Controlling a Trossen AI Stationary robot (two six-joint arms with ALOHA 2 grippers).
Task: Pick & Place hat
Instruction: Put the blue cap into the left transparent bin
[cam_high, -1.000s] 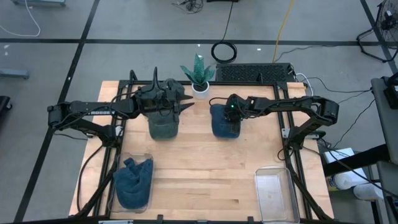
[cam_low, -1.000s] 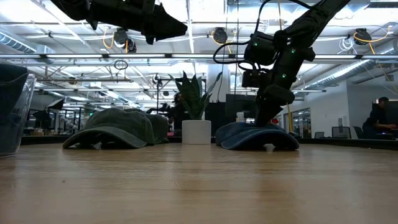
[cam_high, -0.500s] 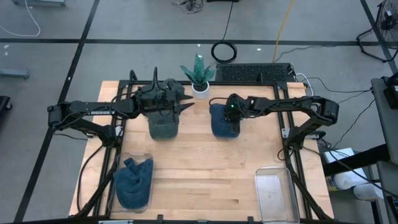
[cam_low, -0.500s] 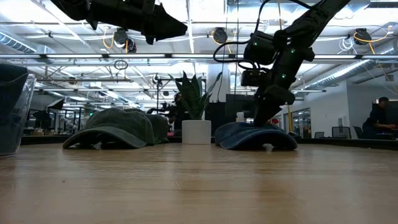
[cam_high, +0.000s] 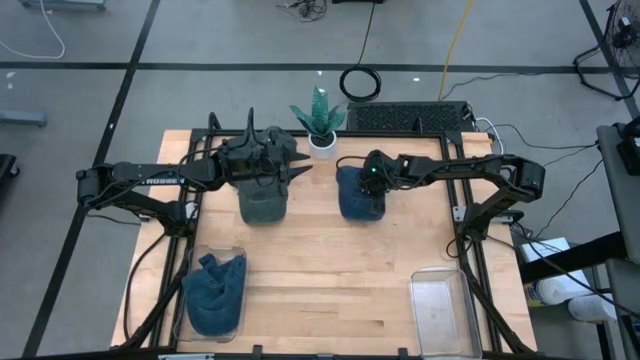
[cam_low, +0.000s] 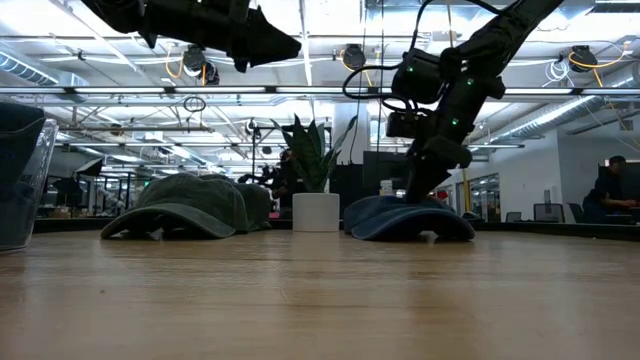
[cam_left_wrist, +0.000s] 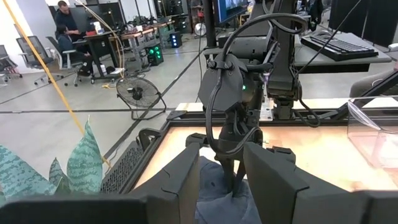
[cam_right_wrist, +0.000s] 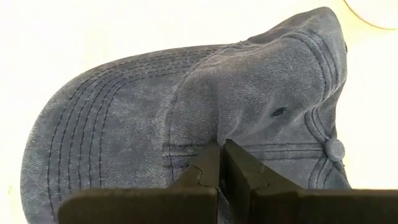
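Now we have right end effector (cam_right_wrist: 221, 163) pinched shut on blue hat (cam_high: 360, 195), crown fabric between fingers, hat resting on tabletop (cam_high: 330, 270) beside plant pot (cam_high: 322, 142). We'd lift straight, slow, toward empty bin (cam_high: 443, 310). Left end effector (cam_high: 262, 160) part-open above green hat (cam_high: 263, 203), holding nothing.

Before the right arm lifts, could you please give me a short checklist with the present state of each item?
1. Right gripper fingers shut on the blue hat, pinching a fold near the crown: ok.
2. Blue hat off the table: not ok, it rests flat on the wood in the low view.
3. Empty clear bin at the front right ready to receive it: ok.
4. Left gripper out of the way, raised above the green hat, holding nothing: ok.
5. Potted plant apart from the blue hat: ok, though close behind it.
6. Whether the pinch will hold: cannot tell.
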